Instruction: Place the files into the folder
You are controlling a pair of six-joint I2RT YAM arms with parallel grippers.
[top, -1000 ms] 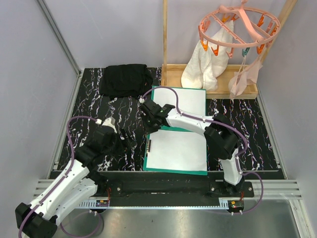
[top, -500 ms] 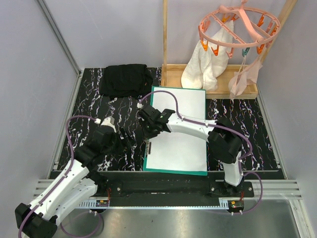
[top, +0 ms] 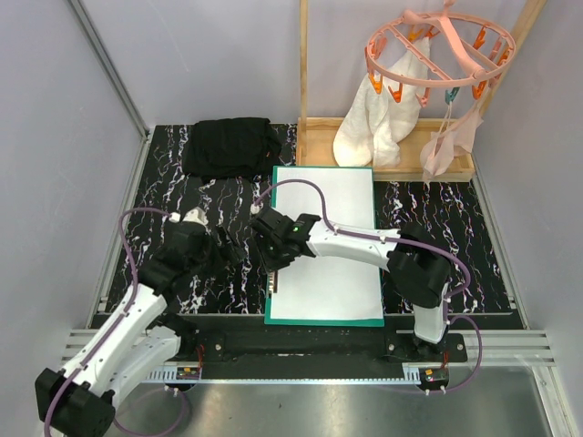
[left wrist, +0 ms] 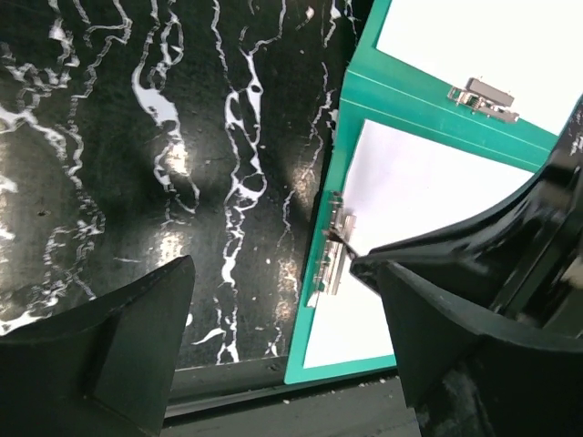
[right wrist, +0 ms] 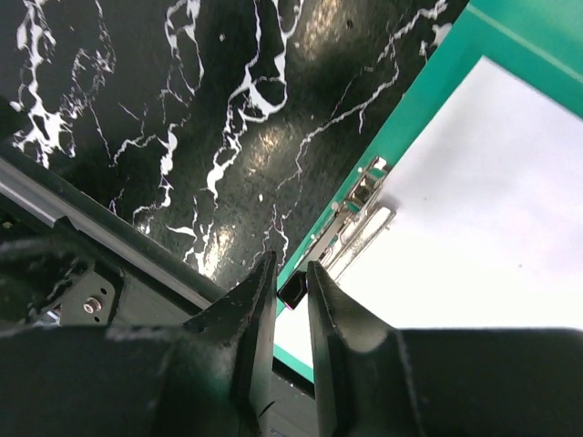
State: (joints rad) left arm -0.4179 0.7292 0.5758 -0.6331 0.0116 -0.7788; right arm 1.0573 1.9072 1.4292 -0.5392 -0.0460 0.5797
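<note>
Teal folder [left wrist: 410, 98], centre frame, holds white files [top: 351, 191]; left gripper [left wrist: 273, 266] gapes wide; right gripper [right wrist: 290, 271] — jaws near-shut at folder's edge — grip uncertain.

**Two white-and-black arms**

White shells, black joints: left arm [top: 127, 320], right arm [top: 351, 239]. A purple cable [top: 127, 238] loops back from each wrist. The left gripper [left wrist: 273, 264] and right gripper [right wrist: 290, 273] have black wedge fingers [left wrist: 118, 337]. Silver clip [right wrist: 89, 308] beside the right pair.
</note>
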